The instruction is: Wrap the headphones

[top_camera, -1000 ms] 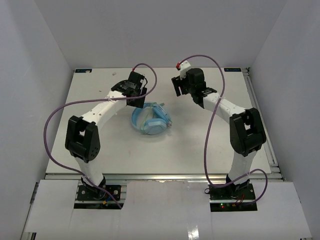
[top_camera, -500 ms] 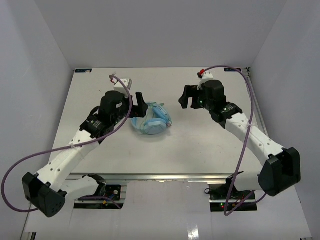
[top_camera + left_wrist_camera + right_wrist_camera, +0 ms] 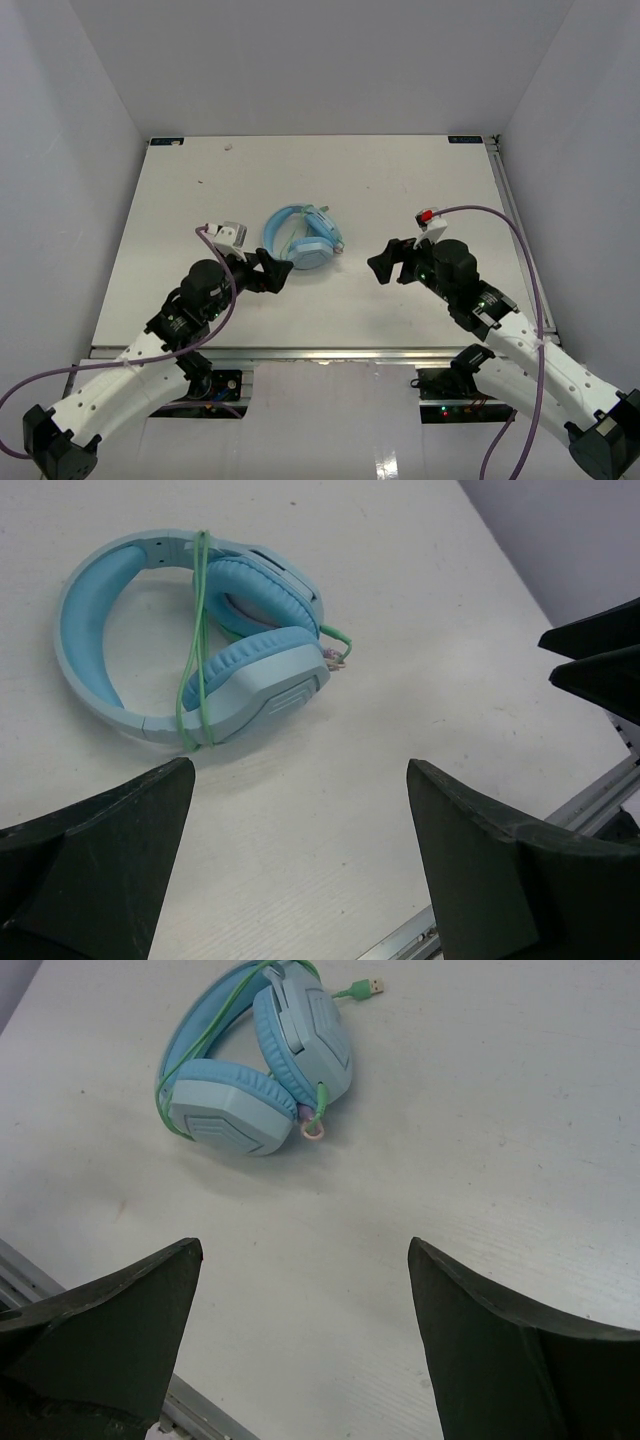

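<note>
The light blue headphones lie folded on the white table, with the pale-green cord wound round the headband and earcups. They also show in the left wrist view and the right wrist view. The plug lies loose beside them. My left gripper is open and empty, just near-left of the headphones. My right gripper is open and empty, to their right. Neither touches them.
The table's near metal rail runs along the front edge, close behind both grippers. Purple robot cables loop off both arms. White walls enclose the table on three sides.
Both arms have pulled back from the far side of the headphones toward the near edge and risen. Both grippers stay open and empty. The headphones have not moved.
</note>
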